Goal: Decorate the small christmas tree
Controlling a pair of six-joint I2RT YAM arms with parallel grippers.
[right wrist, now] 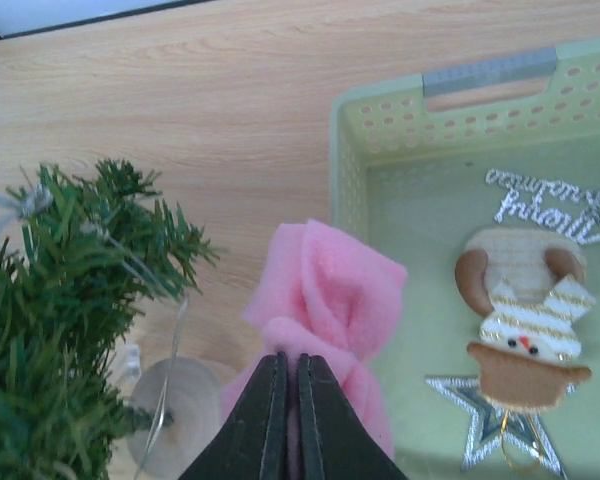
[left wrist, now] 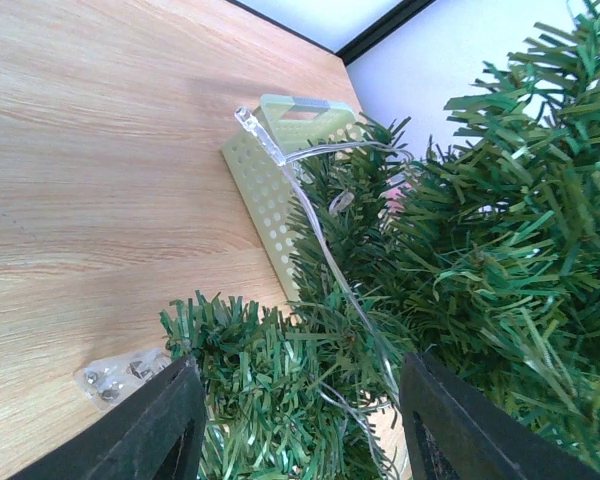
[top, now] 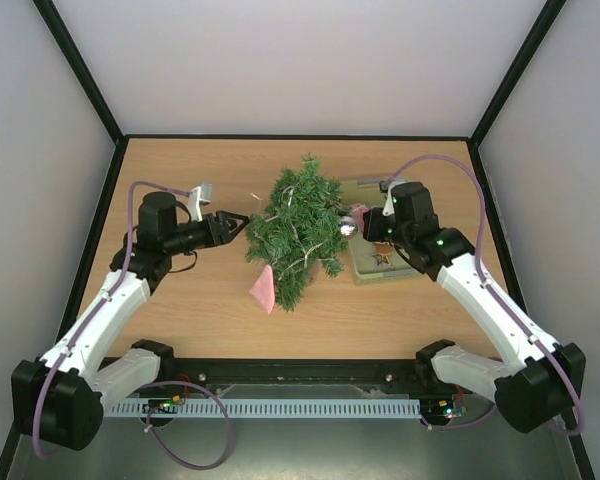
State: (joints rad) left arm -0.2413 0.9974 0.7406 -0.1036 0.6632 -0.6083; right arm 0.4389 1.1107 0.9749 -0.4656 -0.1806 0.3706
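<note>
Left jaws apart at small christmas tree (left wrist: 460,260); right jaws clamped on pink felt (right wrist: 330,290)

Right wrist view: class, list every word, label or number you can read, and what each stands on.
"friends" (probably; looping script): lower line of the silver glitter word ornament in the pale green basket.
Upper line of that ornament: too blurred to read.
No other text shows.
</note>
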